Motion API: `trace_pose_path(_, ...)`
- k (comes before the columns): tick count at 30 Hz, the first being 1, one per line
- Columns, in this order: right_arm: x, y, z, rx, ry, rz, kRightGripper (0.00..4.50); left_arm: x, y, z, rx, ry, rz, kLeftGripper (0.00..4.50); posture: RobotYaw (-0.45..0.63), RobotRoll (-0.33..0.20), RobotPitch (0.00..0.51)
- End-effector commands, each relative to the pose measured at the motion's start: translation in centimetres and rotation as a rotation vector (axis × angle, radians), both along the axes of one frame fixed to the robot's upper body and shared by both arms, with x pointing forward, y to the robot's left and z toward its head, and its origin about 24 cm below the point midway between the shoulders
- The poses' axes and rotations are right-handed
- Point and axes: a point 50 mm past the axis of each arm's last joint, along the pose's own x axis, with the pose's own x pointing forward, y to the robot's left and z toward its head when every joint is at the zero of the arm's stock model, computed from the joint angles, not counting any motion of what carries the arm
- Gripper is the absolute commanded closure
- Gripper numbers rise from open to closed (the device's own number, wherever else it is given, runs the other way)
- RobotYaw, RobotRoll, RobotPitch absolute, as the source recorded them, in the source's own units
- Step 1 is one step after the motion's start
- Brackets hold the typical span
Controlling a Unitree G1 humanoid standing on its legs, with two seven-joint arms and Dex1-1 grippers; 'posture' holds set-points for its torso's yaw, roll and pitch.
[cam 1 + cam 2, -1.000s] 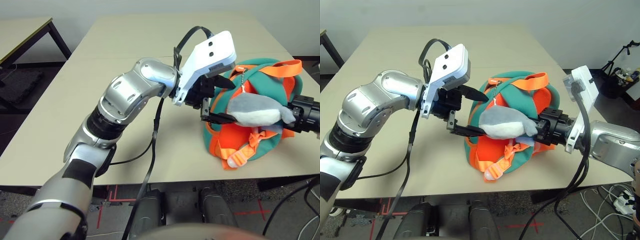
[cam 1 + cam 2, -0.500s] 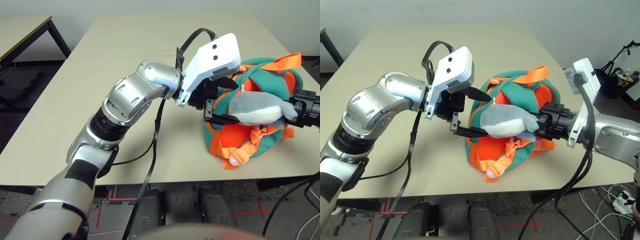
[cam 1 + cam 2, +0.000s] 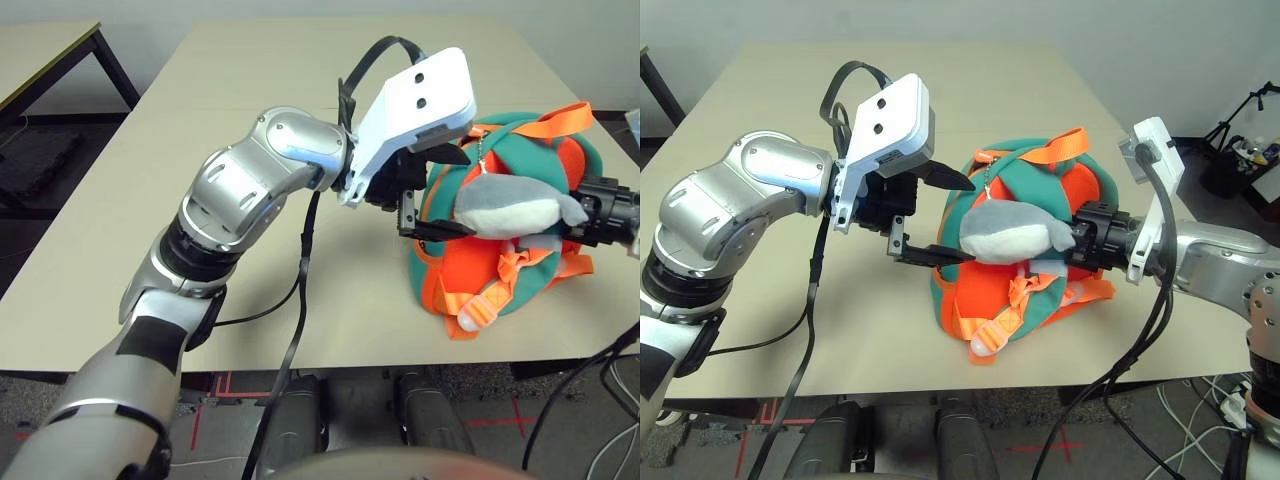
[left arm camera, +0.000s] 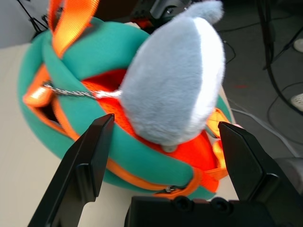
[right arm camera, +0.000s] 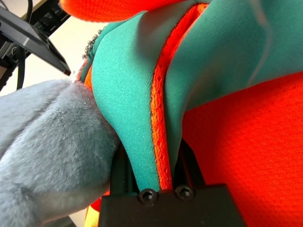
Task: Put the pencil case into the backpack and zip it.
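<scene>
Backpack (image 3: 1040, 250) sits on the desk (image 3: 790, 300) at centre-right of the head view, teal w/ orange straps; grey plush fish (image 3: 1010, 235) hangs across its front. Left tool (image 3: 935, 215) at frame centre, fingers spread wide, one above and one below the fish's left end, gripping nothing. Right tool (image 5: 161, 156) comes in from the right edge, clamped on a fold of the backpack's teal fabric w/ orange zip trim, just beside the plush.
</scene>
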Motion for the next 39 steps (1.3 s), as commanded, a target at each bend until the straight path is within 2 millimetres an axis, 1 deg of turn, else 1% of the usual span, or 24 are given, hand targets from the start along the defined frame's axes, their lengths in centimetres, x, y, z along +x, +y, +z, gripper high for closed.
trace_pose_path(1,0.3,0.1,-0.5,-0.009,0.021,0.006,4.3,-0.1,-0.3,0.1,-0.004,-0.003,-0.004,0.0,0.05,0.0,0.102)
trace_pose_path(3,0.4,0.1,-0.5,-0.01,0.016,0.003,4.3,0.0,-0.3,0.1,-0.008,-0.004,0.0,0.0,0.05,0.0,0.096)
trace_pose_path(7,0.5,0.0,-0.5,-0.007,0.005,0.0,4.3,0.3,-0.8,-0.7,-0.019,0.024,0.01,0.0,0.04,0.0,0.086)
trace_pose_path(10,0.6,0.1,-0.3,-0.004,-0.008,-0.002,4.3,0.9,-1.3,-1.6,0.001,0.013,0.03,0.0,0.03,0.0,0.081)
trace_pose_path(16,0.5,0.1,-0.2,-0.001,-0.016,-0.004,4.3,1.8,-1.5,-2.7,0.024,-0.004,0.067,0.0,0.02,0.0,0.075)
trace_pose_path(21,0.5,0.1,-0.2,0.002,-0.021,-0.006,4.3,1.9,-1.6,-2.9,0.024,0.005,0.072,0.0,0.02,0.0,0.072)
trace_pose_path(23,0.5,0.0,-0.2,0.002,-0.02,-0.006,4.3,2.0,-1.7,-2.5,-0.002,-0.001,0.083,0.0,0.02,0.0,0.071)
trace_pose_path(26,0.5,0.1,-0.2,0.001,-0.02,-0.006,4.3,2.1,-1.6,-1.9,-0.022,-0.011,0.083,0.59,0.02,0.0,0.069)
trace_pose_path(32,0.6,0.0,-0.3,0.003,-0.017,-0.006,4.3,1.6,-1.4,-1.7,-0.045,0.053,0.053,2.6,0.03,0.0,0.067)
trace_pose_path(35,0.6,-0.1,-0.3,0.002,-0.015,-0.008,4.3,1.5,-1.1,-1.3,-0.073,0.111,0.044,3.51,0.03,0.0,0.064)
trace_pose_path(37,0.5,-0.1,-0.4,0.0,-0.014,-0.01,4.3,1.7,-0.4,-0.6,-0.115,0.163,0.049,3.99,0.03,0.0,0.062)
trace_pose_path(39,0.5,-0.2,-0.5,0.0,-0.012,-0.013,4.3,2.0,0.5,0.1,-0.156,0.221,0.06,4.29,0.03,0.0,0.062)
